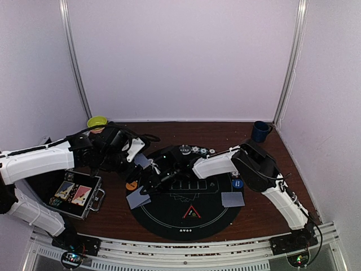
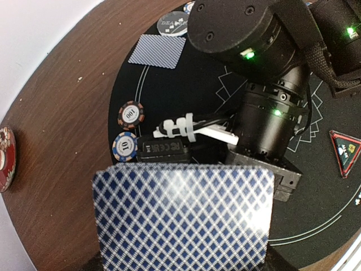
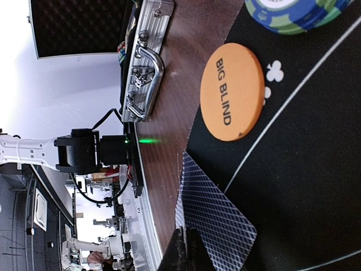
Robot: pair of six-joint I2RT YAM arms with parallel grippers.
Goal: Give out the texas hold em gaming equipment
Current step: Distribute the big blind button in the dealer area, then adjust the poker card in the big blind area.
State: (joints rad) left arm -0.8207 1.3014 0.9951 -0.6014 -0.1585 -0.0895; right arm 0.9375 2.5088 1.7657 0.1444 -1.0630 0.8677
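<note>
Two chips (image 2: 131, 114): beyond held card (image 2: 183, 220), left of right arm (image 2: 265, 113), which blocks the mat (image 2: 186, 96).
Left gripper (image 1: 137, 155): clamped on held card.
Right gripper (image 3: 186, 251): closed, tips at flat card (image 3: 217, 220); grip unclear.
Orange button (image 3: 232, 91): one, beyond right tips.
Triangle (image 2: 345, 151): one, right of arm.
</note>
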